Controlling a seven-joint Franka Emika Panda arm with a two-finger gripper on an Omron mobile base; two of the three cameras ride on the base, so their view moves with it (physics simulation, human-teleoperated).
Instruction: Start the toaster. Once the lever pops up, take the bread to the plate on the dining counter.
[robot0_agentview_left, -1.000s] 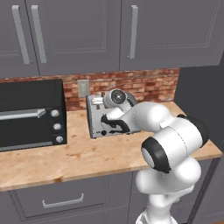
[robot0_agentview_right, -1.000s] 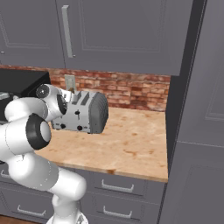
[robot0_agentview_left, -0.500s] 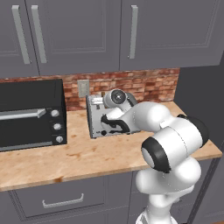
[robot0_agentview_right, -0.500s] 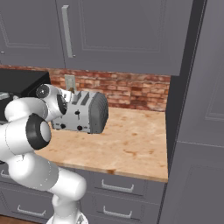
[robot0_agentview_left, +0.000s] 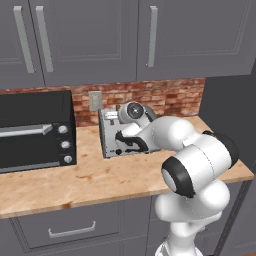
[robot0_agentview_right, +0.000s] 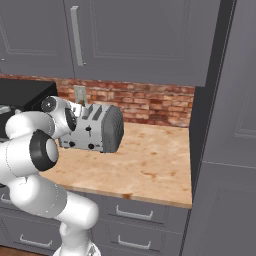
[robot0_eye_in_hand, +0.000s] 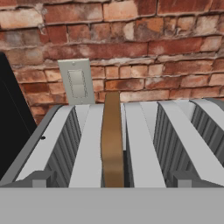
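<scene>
The wood-grain worktop (robot0_agentview_left: 75, 182) runs along a red brick wall (robot0_eye_in_hand: 131, 39) under grey cabinets, with a black toaster oven (robot0_agentview_left: 35, 130) at its left end and the silver four-slot toaster (robot0_agentview_right: 97, 129) standing toward the far edge, near the middle, its front with levers and knobs facing forward. The white arm reaches over the worktop so that the hand hangs just above the toaster's top, looking down along the slots toward the wall switch plate (robot0_eye_in_hand: 78, 82) behind it. The slice of bread (robot0_eye_in_hand: 112, 140) stands on edge in a slot left of centre, its brown crust rising above the slot walls. The fingers are spread wide and hold nothing; in the hand view their tips sit low at either side, straddling the bread's slot without touching it. My reading is that waiting above the toaster for the lever to pop up is the step in hand, though the lever's position is hidden by the arm in the left base view and too small to tell in the right one. The next move calls for a straight descent with the slice centred between the fingers, a gentle pinch on its flat faces, then a vertical lift clear of the slot before carrying it away toward the plate.
</scene>
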